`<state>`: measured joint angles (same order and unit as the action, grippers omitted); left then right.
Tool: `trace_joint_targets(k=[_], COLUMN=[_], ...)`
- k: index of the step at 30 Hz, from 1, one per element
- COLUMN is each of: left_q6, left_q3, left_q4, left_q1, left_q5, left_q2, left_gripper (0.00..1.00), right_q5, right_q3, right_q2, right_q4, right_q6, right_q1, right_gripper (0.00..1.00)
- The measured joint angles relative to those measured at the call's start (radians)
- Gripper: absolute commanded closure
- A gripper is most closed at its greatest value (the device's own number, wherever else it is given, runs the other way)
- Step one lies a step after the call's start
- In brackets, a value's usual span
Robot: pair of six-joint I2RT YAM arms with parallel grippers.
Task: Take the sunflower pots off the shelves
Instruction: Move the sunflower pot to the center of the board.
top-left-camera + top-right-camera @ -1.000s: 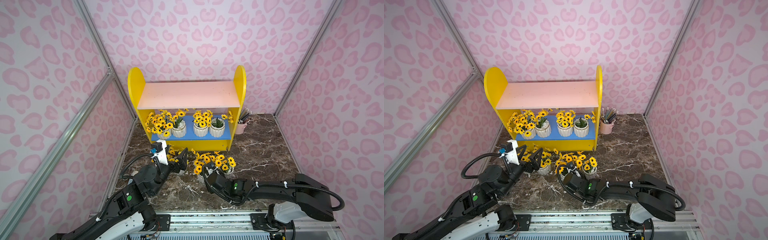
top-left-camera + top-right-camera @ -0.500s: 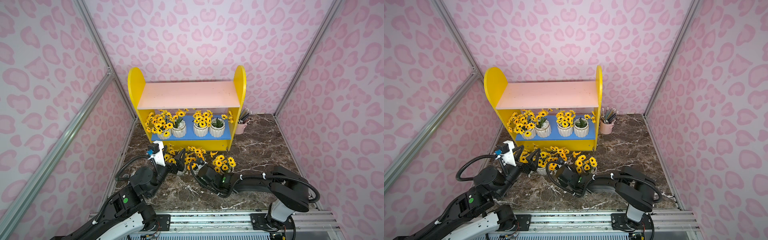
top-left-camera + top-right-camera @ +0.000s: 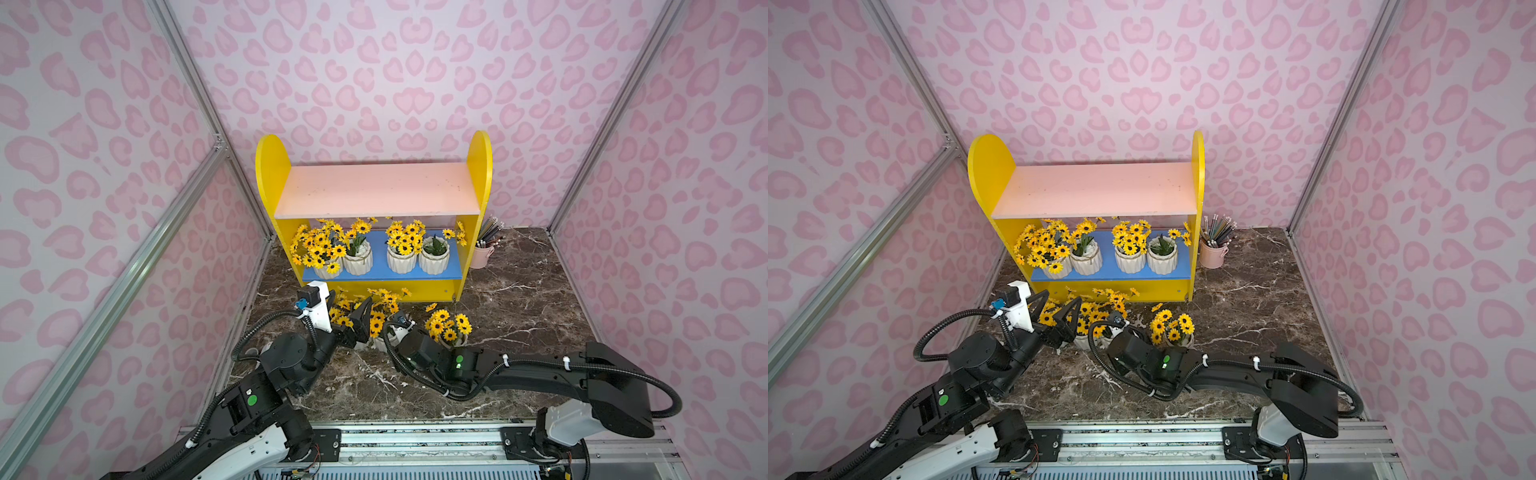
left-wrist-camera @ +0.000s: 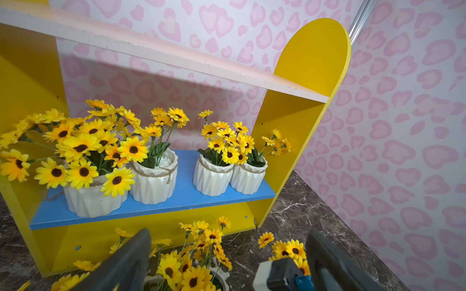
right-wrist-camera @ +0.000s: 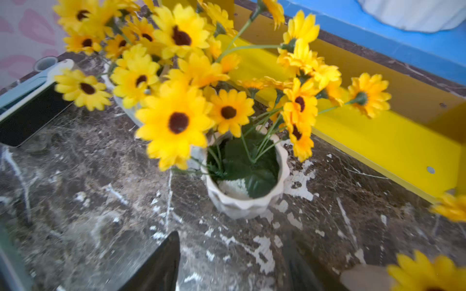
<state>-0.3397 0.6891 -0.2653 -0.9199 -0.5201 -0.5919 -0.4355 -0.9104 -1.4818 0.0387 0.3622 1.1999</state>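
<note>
Marble surface [image 3: 519, 299] carries the shelves [image 3: 376, 191] at twelve o'clock; we see four sunflower pots [image 3: 401, 259] on the blue lower board [image 3: 379, 254], others on the surface at its six o'clock. Our left hand [image 3: 1059, 307] is spread wide above those blooms; our right hand [image 5: 230, 241] is spread, empty, before one pot

- Ahead of left gripper [image 3: 1061, 301]: shelves [image 3: 478, 166] on floor [image 3: 519, 299], against back wall.
- On lower board [image 3: 380, 249], under upper board [image 3: 374, 191]: four sunflower pots [image 4: 153, 181] in a row, two pairs.
- Before shelves, below left gripper: two floor pots [image 4: 219, 274] side by side.
- Directly ahead of right gripper [image 5: 232, 239], apart from it: nearest pot [image 5: 245, 201].
- Close right of right gripper: another pot [image 3: 451, 338].
- Beyond, beside shelves' right panel: cup of pencils [image 3: 482, 255].
</note>
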Motion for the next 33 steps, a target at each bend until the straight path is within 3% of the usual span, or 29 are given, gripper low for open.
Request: trace_joint_targets(k=[7, 10, 17, 22, 33], left_q6=[-0.037, -0.074, -0.09, -0.086, -0.079], left_q3=[-0.037, -0.058, -0.026, -0.02, -0.045], left_q4=[0.031, 0.037, 0.05, 0.05, 0.048], left_q1=[0.0, 0.0, 0.0, 0.0, 0.0], left_q5=[0.056, 0.089, 0.085, 0.066, 0.049], left_q2=[-0.051, -0.063, -0.06, -0.045, 0.011], left_gripper=[0.03, 0.03, 0.03, 0.03, 0.03], right_q5=[-0.057, -0.059, 0.069, 0.168, 0.266], right_q3=[0.095, 0.182, 0.319, 0.33, 0.375], right_q2=[0.268, 0.405, 0.665, 0.626, 0.453], right_q4=[0.284, 0.359, 0.404, 0.399, 0.26], right_q6=[0.127, 0.166, 0.224, 0.224, 0.151], right_q1=[-0.031, -0.099, -0.324, -0.348, -0.37], right_gripper=[0.15, 0.1, 0.07, 0.05, 0.02])
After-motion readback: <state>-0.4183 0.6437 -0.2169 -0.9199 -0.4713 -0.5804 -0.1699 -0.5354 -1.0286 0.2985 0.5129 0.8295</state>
